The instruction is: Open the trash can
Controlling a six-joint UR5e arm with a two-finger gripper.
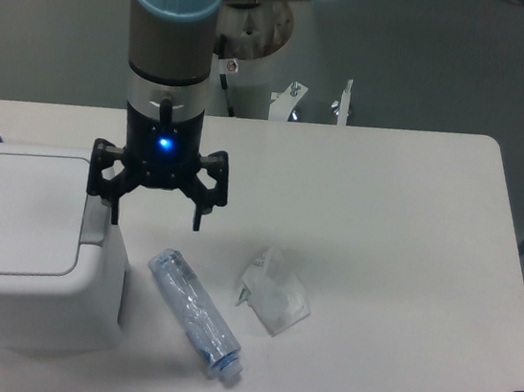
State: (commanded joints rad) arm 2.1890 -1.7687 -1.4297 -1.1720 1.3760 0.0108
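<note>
Hovering with jaws spread and nothing held, your gripper (155, 216) sits at the right edge of the trash can (29, 243), one finger over its grey tab (94, 220). You have the can at the table's (402, 234) left end, lid down. Listed on the tabletop to its right: a clear bottle (195, 314) lying flat, and a small clear bag (271, 292).

Grey arm, light-blue joint caps, black claw (155, 218), blue light
</note>
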